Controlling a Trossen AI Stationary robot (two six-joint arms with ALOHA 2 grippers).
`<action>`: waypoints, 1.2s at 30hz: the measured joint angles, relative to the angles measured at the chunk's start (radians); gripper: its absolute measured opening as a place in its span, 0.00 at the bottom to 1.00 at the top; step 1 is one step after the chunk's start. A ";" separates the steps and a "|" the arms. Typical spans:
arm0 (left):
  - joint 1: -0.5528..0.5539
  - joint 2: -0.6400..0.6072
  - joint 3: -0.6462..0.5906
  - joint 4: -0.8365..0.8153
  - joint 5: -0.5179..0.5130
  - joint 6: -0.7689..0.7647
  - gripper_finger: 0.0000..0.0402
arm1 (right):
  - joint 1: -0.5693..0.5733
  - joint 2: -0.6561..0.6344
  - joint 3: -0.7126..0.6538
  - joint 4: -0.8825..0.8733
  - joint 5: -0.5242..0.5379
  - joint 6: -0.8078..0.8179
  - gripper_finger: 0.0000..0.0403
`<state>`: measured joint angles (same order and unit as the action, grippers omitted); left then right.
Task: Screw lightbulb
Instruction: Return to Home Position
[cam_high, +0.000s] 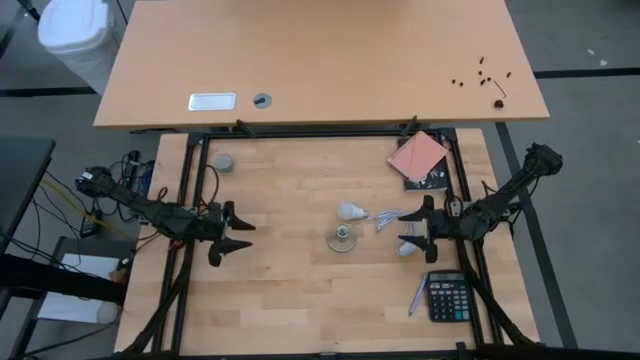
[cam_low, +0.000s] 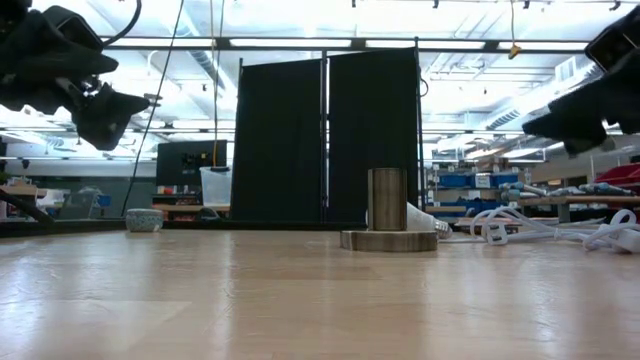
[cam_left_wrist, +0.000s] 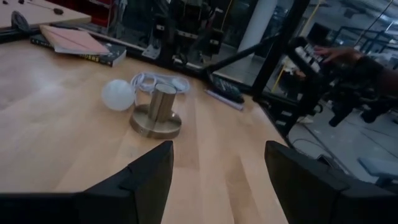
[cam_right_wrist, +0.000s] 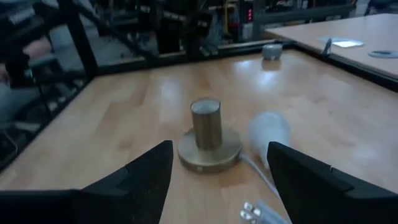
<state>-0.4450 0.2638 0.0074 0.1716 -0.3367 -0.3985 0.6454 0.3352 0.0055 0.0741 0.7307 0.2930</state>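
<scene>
A: High view, where is the lightbulb (cam_high: 348, 211) placed?
B: It is laid on its side on the table, just beside the lamp socket (cam_high: 342, 239), not seated in it. The left gripper (cam_high: 243, 231) and right gripper (cam_high: 404, 229) are held on either side, well apart from the socket, fingers spread, nothing gripped. This is judged to be parking clear for homing.
A: Low view?
B: Height is shown here: both grippers are carried well above the tabletop. The socket is seen upright. The bulb is mostly hidden behind it.
A: Left wrist view?
B: The bulb's rounded head (cam_left_wrist: 118, 94) is seen close against the socket base; contact cannot be told. The cord (cam_left_wrist: 163, 81) is coiled just behind. A wide, empty gap is seen between the fingers (cam_left_wrist: 146, 180).
A: Right wrist view?
B: The socket mouth (cam_right_wrist: 206, 107) is shown open and empty, which is confirmed in the high view. The grey cap (cam_right_wrist: 272, 51) is seen far off, near the table edge. The fingers (cam_right_wrist: 143, 180) are likewise apart.
</scene>
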 joint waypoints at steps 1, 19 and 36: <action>0.000 0.000 0.000 0.004 0.000 0.000 0.64 | -0.005 -0.016 0.000 -0.001 0.000 0.000 0.67; 0.000 0.000 0.000 0.019 0.000 0.000 0.64 | -0.118 -0.263 0.000 -0.002 0.000 0.000 0.67; 0.000 0.000 0.000 0.018 0.001 0.000 0.64 | -0.160 -0.332 0.000 0.000 -0.160 -0.218 0.67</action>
<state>-0.4450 0.2638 0.0071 0.1900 -0.3355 -0.3985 0.4850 0.0029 0.0059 0.0746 0.5704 0.0749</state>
